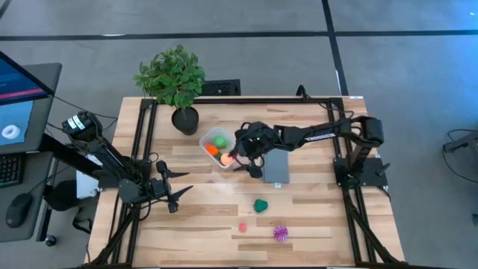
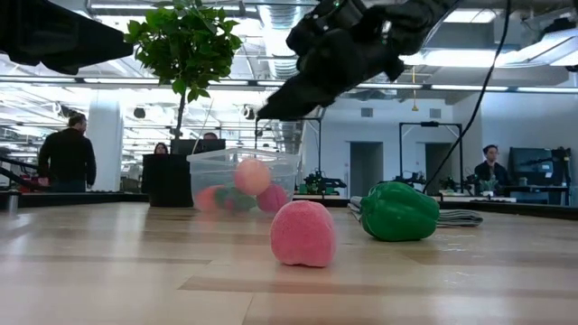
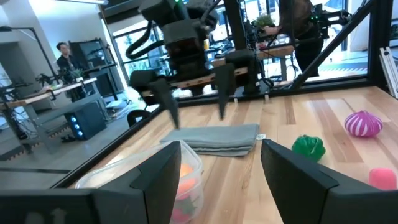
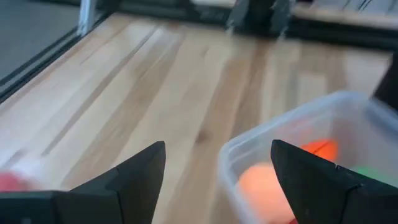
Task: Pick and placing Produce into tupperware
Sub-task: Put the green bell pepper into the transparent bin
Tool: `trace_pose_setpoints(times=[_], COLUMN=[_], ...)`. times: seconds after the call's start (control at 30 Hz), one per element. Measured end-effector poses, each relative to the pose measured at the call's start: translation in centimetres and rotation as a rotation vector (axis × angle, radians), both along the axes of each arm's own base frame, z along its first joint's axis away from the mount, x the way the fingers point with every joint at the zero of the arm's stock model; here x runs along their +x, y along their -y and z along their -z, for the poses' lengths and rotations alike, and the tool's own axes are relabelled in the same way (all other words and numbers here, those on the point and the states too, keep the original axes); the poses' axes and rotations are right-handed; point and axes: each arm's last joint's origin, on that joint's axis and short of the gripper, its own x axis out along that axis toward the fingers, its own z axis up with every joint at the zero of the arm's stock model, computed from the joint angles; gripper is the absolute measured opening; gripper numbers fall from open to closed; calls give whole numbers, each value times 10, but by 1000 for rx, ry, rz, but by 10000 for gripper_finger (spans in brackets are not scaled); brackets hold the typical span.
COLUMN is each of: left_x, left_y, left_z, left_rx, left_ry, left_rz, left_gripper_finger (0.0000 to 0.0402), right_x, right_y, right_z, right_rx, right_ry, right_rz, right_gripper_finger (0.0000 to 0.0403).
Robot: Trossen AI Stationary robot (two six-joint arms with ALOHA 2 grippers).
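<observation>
The clear tupperware stands mid-table and holds a green ball, an orange carrot and an orange ball. My right gripper hovers open above the tupperware's right near corner with nothing between its fingers; the rim and the orange ball lie below it. A dark green piece, a small pink piece and a purple-and-white striped toy onion rest on the table nearer the front. My left gripper waits open at the left, pointing level.
A folded grey cloth lies just right of the tupperware, under my right arm. A potted plant stands at the far left behind the tupperware. People stand in the room beyond the table. Bare wood lies between the tupperware and the left gripper.
</observation>
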Motion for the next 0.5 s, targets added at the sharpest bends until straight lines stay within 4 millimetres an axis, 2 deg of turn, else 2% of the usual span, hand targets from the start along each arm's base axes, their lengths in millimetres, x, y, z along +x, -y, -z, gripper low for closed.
trace_pose_setpoints(times=[0.27,0.5], left_x=[8,26], left_y=[-2,-14], left_z=[2,3], left_rx=[14,23], left_ry=[-8,-12], left_rz=[140,319], left_gripper_finger=[213,213], right_x=[-22,-34], right_y=[-27,-59], right_z=[-3,-9], right_rx=[0,15], right_ry=[-223,-295], right_rz=[1,-13], right_gripper_finger=[315,315])
